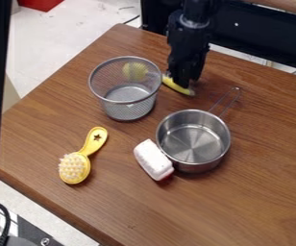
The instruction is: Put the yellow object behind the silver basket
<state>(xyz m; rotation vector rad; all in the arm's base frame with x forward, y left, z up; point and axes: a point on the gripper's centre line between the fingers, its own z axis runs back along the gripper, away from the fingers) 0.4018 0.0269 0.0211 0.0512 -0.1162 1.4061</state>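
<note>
Presumably the hand [185,83] is at the yellow object [176,86] to place it behind the silver basket [130,111]; I cannot tell its opening or grip.

A wooden table [253,206] carries a basket [129,111], brush [77,164], saucepan [201,166], white object [153,159]

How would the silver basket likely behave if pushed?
The silver basket looks light for its size, being thin mesh. Its even, round rim suggests it is fairly stiff. Being narrower at the base than the rim, it might tip if pushed high.
</note>
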